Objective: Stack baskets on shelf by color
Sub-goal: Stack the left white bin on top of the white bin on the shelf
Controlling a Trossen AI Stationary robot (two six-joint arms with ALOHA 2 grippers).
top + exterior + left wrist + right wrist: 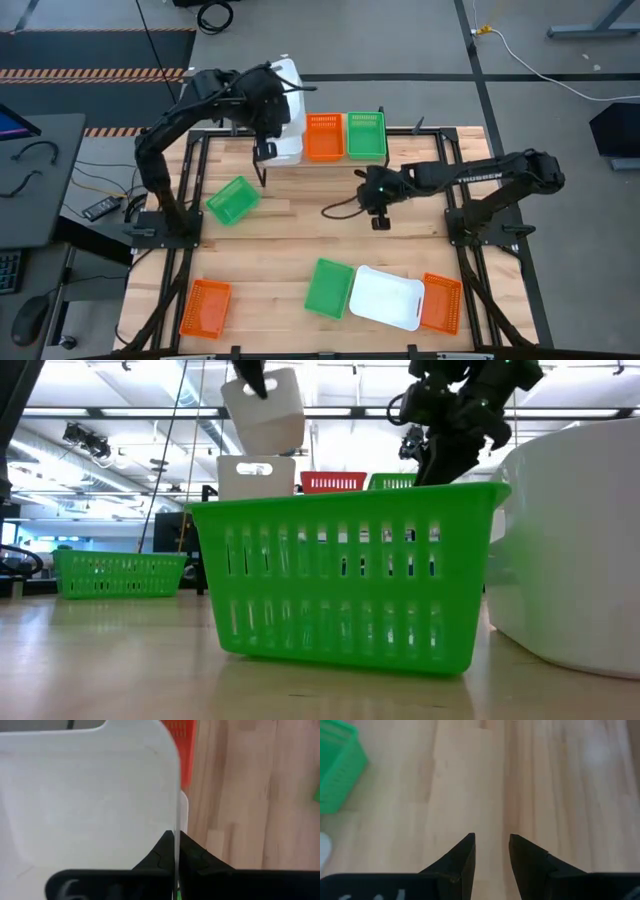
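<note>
The white basket [90, 795] in the left gripper [176, 851] looks smooth, semi-glossy plastic; beneath it the surface [240, 795] is matt, pale wood planks.

bright, even overhead light; ceiling strips glare in the low view, wrist views soft and blurred.

White basket [288, 82], orange baskets [324, 136], slotted green baskets [366, 134], pale wood table [290, 235]
</note>
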